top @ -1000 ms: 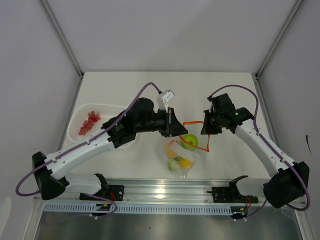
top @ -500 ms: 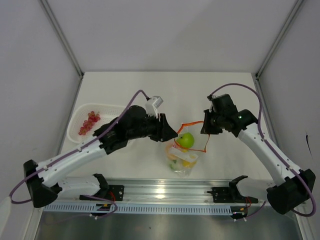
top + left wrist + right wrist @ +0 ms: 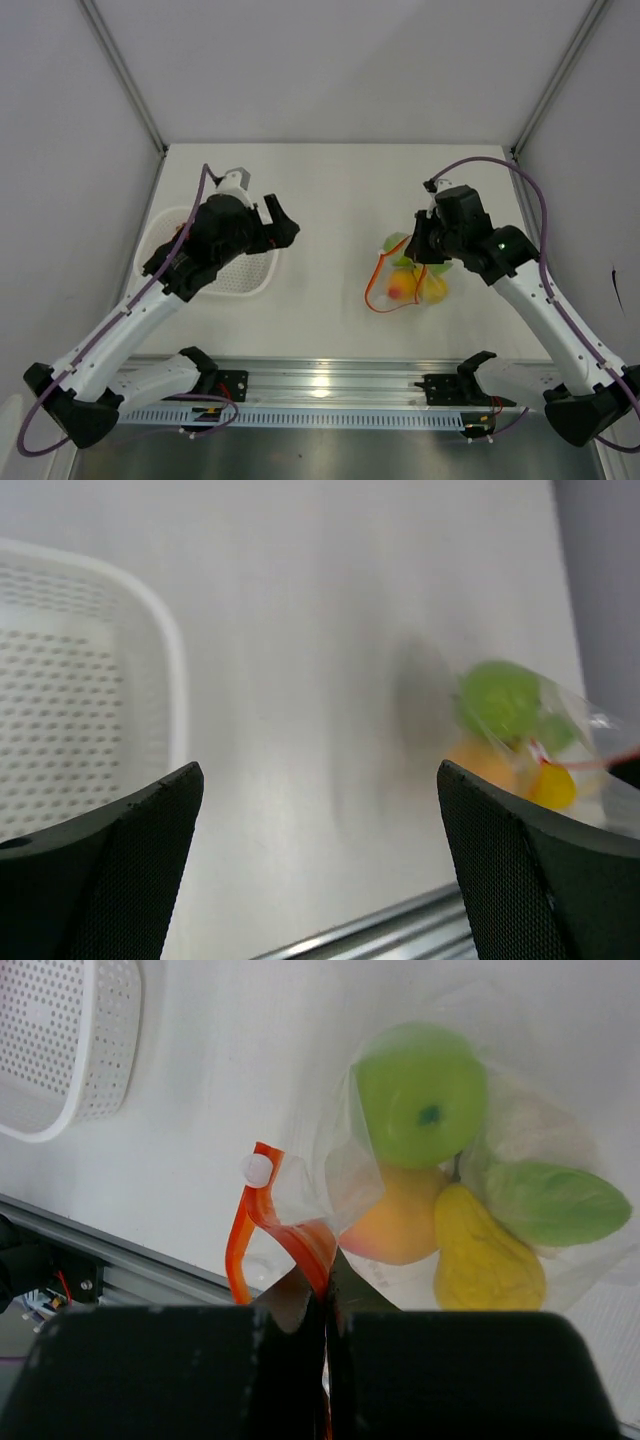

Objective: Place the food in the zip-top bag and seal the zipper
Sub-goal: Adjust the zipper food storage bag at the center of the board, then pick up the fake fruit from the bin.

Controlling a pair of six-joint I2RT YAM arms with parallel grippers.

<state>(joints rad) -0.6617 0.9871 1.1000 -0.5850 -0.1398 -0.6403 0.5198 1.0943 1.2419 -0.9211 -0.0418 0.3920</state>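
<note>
I see the zip-top bag [image 3: 408, 280] on the table [image 3: 330, 190], right of centre, holding green apple [image 3: 420, 1095], orange [image 3: 392, 1232] and yellow piece [image 3: 490, 1260]. Right pincer [image 3: 325, 1285] is clamped on its zipper [image 3: 262, 1210]. Left pincer [image 3: 280, 222] is spread wide above the white basket [image 3: 170, 670] rim. The arm hides the basket's contents.

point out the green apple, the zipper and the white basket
green apple [image 3: 420, 1095], right wrist view, middle of its skin by the stem dimple
zipper [image 3: 240, 1245], right wrist view, left bend of the orange strip
white basket [image 3: 70, 1040], right wrist view, perforated wall
</note>
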